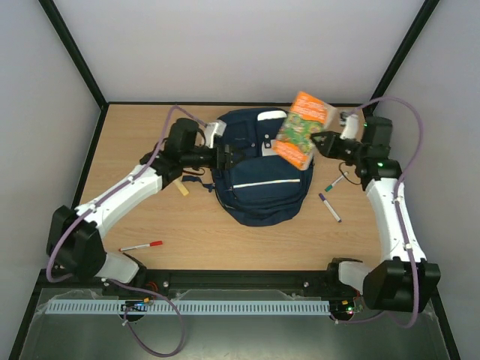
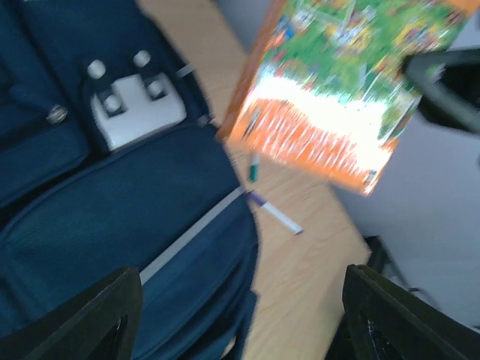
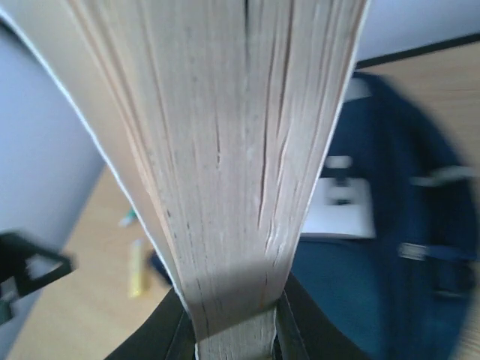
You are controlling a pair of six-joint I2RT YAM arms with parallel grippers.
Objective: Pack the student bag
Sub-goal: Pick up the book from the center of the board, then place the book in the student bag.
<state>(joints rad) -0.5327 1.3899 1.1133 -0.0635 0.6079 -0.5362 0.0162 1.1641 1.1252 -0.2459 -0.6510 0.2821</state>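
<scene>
Working across from the left: a red-capped marker (image 1: pixel 142 245) lies at the table's 7 o'clock, well apart from everything else. A short yellow item (image 1: pixel 181 189), maybe a highlighter, sits just off the bag's 9 o'clock side.

My left gripper (image 1: pixel 231 156) is at the 10 o'clock edge of the student bag (image 1: pixel 259 187). In its wrist view the fingers (image 2: pixel 97 315) stand wide apart with nothing between them, only navy fabric and the white-grey patch (image 2: pixel 135 112) beneath.

The bag lies flat in the middle of the table, a little toward 12 o'clock, front pockets up.

At the bag's 1 o'clock corner my right gripper (image 1: pixel 319 142) is clamped on a thick book (image 1: pixel 298 129) with an orange and green cover. It is held in the air, tilted, and partly overhangs the bag. The right wrist view shows the page edges pinched between the two fingers.

Two more markers, one green-capped (image 1: pixel 335 181) and one purple-capped (image 1: pixel 329 208), lie at the bag's 3 to 4 o'clock.

I judge the step in hand to be setting the book down beside the bag. I cannot tell from here whether the main compartment is unzipped. The next move seems to call for the left gripper to take the bag's upper edge and hold the mouth open. The right arm would lay the book on the table right of the bag without snagging the fabric.
</scene>
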